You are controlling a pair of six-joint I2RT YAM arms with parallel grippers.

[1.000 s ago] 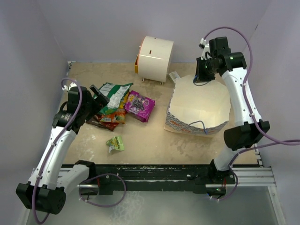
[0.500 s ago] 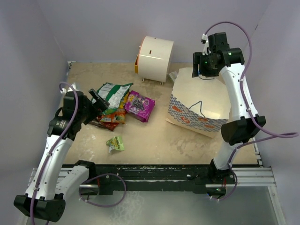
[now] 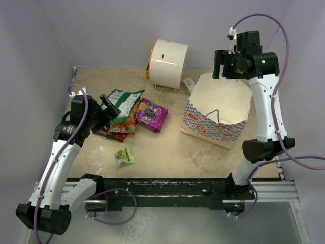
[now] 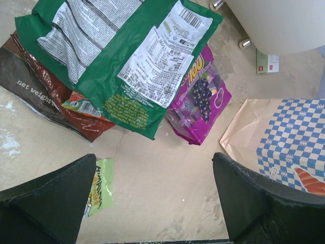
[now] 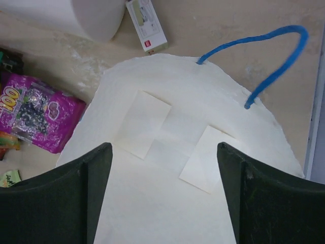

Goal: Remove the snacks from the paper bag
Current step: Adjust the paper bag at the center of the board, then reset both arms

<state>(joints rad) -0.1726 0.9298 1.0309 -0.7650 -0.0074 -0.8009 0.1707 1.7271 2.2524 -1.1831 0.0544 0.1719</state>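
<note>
A beige, scuffed table (image 3: 157, 147) stands between pale lilac walls, with a white cylindrical appliance (image 3: 168, 62) at its far edge and a small white box (image 5: 146, 25) lying just beside the appliance. The paper bag (image 3: 216, 109) sits on the right half of the table, its blue checked face with orange-red logos turned toward the arm bases and one blue string handle (image 5: 284, 46) arching off its far edge. The right gripper (image 3: 221, 66) hovers over the bag's far rim; its wrist view shows both fingers spread wide above the cream panel, gripping nothing. The snacks lie in a heap on the left half, well apart from the bag: a green-and-white packet (image 4: 117, 56) rests on top of a dark brown chips bag (image 4: 30, 86) and an orange packet (image 4: 84, 104), and a purple packet (image 4: 200, 99) touches the green one's edge. A tiny yellow-green packet (image 3: 125, 155) lies alone, nearer the arm bases. The left gripper (image 3: 109, 104) hangs over the heap with its fingers fully parted and empty.
</note>
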